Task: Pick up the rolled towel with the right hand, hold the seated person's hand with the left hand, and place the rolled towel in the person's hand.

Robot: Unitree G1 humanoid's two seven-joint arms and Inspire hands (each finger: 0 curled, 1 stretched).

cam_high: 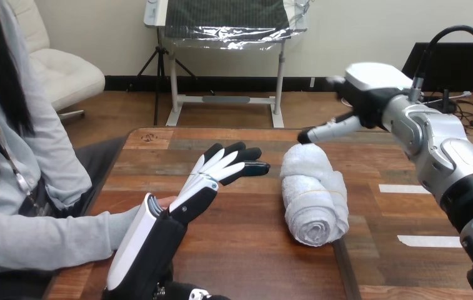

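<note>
On the wooden surface, the rolled towel lies central. Right hand hovers at its far end, fingers extended, empty: best drop and wrap the roll's middle. Left hand, fingers straight, sits over the person's hand.

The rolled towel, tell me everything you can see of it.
The rolled towel is white terry cloth wound into a thick cylinder, cinched round its middle by a thin tan band. It lies on the wooden table, its spiral end toward the robot. The right hand hangs at its far end, fingers close above it; contact unclear. The left hand lies apart at its left.
</note>
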